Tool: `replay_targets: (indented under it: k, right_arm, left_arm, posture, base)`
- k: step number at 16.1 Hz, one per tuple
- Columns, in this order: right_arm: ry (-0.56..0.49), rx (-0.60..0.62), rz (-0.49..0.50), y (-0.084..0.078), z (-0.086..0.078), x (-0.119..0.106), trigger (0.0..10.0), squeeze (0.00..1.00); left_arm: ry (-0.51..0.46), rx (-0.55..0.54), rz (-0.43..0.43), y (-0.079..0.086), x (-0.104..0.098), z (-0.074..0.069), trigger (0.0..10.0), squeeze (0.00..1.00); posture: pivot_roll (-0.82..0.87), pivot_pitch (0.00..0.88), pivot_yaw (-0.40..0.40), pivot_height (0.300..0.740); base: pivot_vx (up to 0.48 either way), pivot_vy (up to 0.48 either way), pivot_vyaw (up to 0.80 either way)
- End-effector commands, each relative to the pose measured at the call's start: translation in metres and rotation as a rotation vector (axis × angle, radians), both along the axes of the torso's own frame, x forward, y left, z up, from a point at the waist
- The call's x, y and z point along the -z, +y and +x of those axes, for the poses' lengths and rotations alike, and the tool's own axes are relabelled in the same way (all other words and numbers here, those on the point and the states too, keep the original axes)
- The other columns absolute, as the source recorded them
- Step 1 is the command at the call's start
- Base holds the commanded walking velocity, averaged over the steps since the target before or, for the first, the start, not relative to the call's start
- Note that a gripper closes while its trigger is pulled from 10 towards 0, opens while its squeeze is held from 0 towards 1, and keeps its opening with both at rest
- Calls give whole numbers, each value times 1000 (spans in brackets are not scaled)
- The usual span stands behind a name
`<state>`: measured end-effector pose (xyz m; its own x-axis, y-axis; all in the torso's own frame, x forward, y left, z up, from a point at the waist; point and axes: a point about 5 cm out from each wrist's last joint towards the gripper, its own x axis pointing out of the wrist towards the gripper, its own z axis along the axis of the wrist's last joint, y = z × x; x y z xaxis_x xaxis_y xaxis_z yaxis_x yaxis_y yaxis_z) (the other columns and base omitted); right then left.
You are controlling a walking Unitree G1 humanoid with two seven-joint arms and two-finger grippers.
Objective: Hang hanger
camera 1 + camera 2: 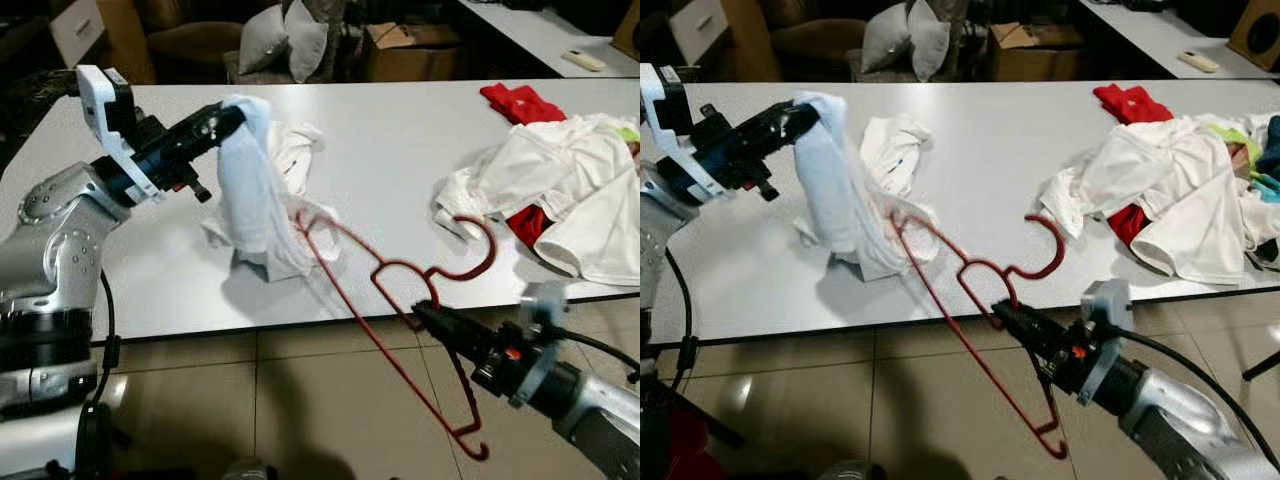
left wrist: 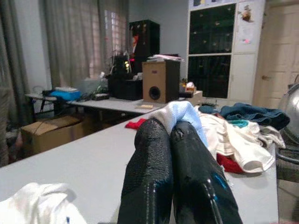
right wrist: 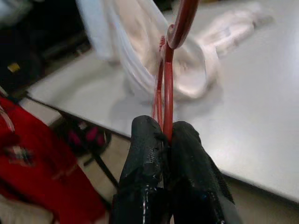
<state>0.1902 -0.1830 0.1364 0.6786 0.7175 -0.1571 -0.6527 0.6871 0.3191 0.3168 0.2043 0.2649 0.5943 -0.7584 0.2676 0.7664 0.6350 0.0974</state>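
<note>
The left gripper (image 1: pixel 232 117), jaws clamped on a white garment (image 1: pixel 255 205), lifts it off the desk (image 1: pixel 400 160) while the right gripper (image 1: pixel 422 313), jaws closed on the red hanger (image 1: pixel 345 270), threads one end inside.

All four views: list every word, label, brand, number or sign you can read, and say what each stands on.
No text can be read in any of the views.
Pale paper sheets on the tall dark glass-door cabinet: too blurred to read.
Brown cardboard box behind the long white table: no legible print.
Small red mark on the right end effector and dark blue mark on the white garment: too small to read as characters.
</note>
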Motion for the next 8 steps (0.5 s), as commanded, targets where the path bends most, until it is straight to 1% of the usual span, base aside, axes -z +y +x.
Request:
replay_targets:
  k: [1, 4, 5, 6, 7, 8]
  right_arm:
    - [19, 2, -25, -2, 1, 2, 10000, 0]
    - [38, -4, -1, -3, 9, 2, 10000, 0]
    - [45, -13, 13, -2, 16, 3, 10000, 0]
    - [55, -27, 49, 1, 23, 3, 10000, 0]
    - [59, -33, 65, 2, 25, 3, 10000, 0]
    - [76, -58, 98, 5, 31, 3, 10000, 0]
  left_arm:
    - [-23, 17, 1, -3, -6, -4, 0, 0]
    - [-37, 98, -4, -8, -11, -19, 0, 0]
    - [-26, 164, 13, -14, -10, -29, 0, 0]
    - [-15, 214, 31, -20, -8, -36, 0, 0]
    - [-12, 222, 36, -22, -7, -38, 0, 0]
    - [-7, 230, 47, -29, -5, -40, 0, 0]
  posture:
    - [-15, 18, -15, 740]
    - [-8, 14, -35, 740]
    - [-5, 13, -43, 740]
    - [-2, 14, -48, 740]
    - [-2, 15, -49, 740]
    - [3, 20, -61, 740]
  base:
    - [0, 0, 0]
    - [0, 0, 0]
    - [0, 0, 0]
    - [0, 0, 0]
    - [0, 0, 0]
    - [0, 0, 0]
